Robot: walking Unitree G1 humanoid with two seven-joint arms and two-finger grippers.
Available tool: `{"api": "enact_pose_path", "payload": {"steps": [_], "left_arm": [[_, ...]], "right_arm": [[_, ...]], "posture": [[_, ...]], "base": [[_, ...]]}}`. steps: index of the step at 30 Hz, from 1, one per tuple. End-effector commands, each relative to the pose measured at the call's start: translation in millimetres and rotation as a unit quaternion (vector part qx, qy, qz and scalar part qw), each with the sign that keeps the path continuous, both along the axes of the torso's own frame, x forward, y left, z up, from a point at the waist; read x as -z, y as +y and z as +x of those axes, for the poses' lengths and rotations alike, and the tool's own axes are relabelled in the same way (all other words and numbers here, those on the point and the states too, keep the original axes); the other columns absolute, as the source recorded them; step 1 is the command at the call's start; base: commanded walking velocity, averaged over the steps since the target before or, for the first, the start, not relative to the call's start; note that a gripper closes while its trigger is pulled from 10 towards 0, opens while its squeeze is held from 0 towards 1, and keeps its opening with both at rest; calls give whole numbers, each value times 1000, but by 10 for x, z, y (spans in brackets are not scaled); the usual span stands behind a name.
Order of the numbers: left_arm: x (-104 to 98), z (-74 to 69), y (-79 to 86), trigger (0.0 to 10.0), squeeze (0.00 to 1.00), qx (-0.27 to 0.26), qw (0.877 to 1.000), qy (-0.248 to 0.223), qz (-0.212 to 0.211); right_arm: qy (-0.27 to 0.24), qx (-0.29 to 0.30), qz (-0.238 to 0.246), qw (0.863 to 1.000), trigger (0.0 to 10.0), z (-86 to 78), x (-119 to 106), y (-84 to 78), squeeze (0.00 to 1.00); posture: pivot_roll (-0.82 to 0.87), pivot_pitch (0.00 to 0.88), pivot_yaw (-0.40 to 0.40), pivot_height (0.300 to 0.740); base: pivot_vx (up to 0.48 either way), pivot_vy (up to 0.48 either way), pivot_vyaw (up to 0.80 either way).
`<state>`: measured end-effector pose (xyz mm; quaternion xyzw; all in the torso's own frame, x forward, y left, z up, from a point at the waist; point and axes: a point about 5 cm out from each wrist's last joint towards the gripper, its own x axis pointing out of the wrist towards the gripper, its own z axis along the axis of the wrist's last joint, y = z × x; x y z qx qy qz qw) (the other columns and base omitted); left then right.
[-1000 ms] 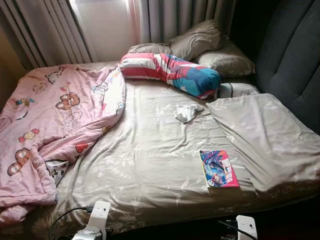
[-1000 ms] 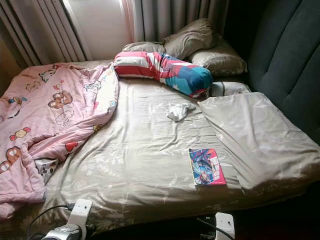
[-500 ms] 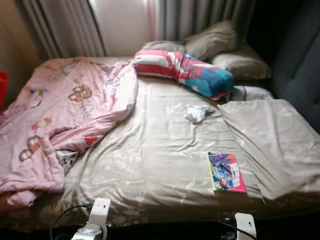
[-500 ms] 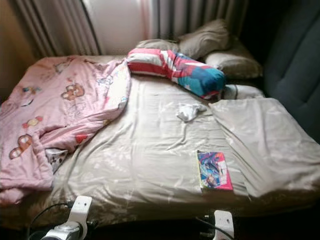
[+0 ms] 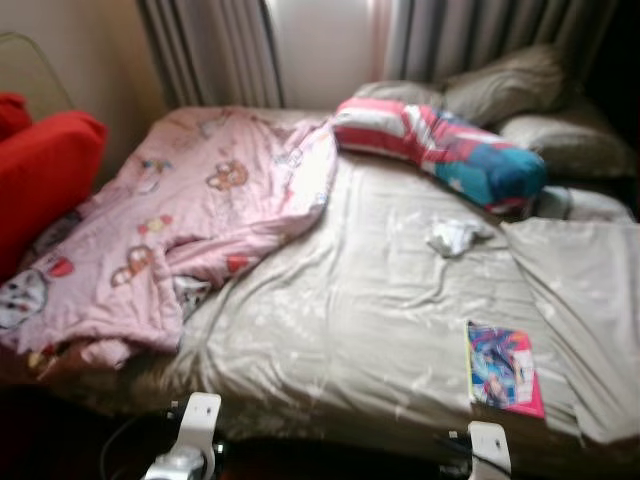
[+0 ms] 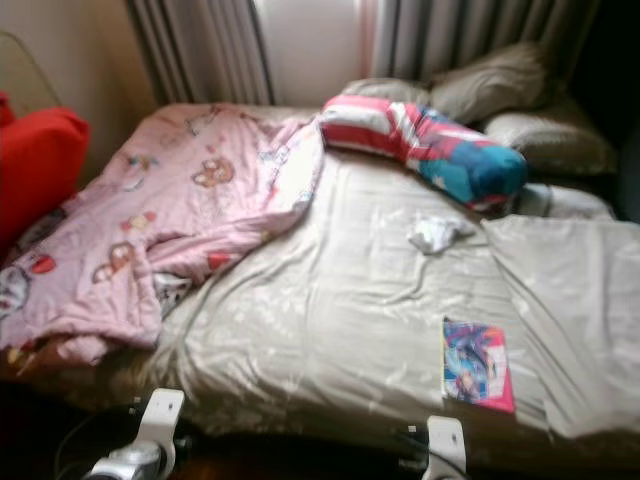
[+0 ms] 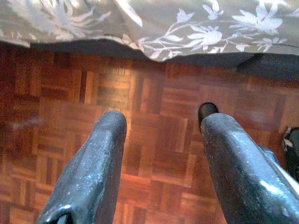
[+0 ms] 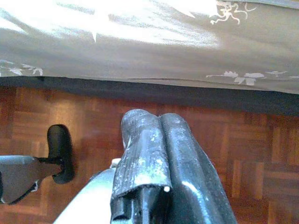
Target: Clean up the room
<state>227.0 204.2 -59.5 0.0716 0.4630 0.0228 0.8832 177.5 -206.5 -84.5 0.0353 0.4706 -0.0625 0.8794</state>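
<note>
A bed with a beige floral sheet [image 5: 360, 300] stands before me. A crumpled pink cartoon quilt [image 5: 190, 220] covers its left half. On the sheet lie a colourful book [image 5: 503, 366] near the front right and a small white cloth [image 5: 452, 236] further back. A striped red, white and blue bolster [image 5: 440, 150] lies across the head end. Both arms hang low by the bed's front edge. My left gripper [image 7: 161, 135] is open above the parquet floor. My right gripper [image 8: 156, 126] is shut with nothing in it, also above the floor.
A red cushion [image 5: 40, 170] sits at the left beside the bed. Beige pillows [image 5: 520, 90] lean at the head, before grey curtains [image 5: 220, 50]. A folded beige blanket [image 5: 590, 300] lies on the right side. Parquet floor [image 7: 140, 93] runs under the bed's edge.
The camera has turned left: the whole bed has shifted right in the picture and the red cushion has come into view. Nothing on the bed has moved.
</note>
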Motion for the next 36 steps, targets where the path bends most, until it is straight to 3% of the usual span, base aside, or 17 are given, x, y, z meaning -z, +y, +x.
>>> {"api": "enact_pose_path", "payload": {"steps": [1, 17, 36], "left_arm": [[6, -10, 7, 10000, 0, -7, 1000, 4, -2], [7, -16, 22, 10000, 0, -9, 1000, 4, -4], [6, -15, 22, 10000, 0, -7, 1000, 5, -3]], "right_arm": [[2, 13, 6, 1000, 10000, -18, 7, -10, 0], [2, 19, 9, 1000, 10000, -17, 9, 1, 0], [3, 19, 9, 1000, 10000, -16, 9, 0, 0]], "posture": [[-122, 24, 22, 740], [-118, 27, 25, 740], [-119, 31, 25, 740]], "base": [[0, 0, 0], [0, 0, 0], [0, 416, 0]]}}
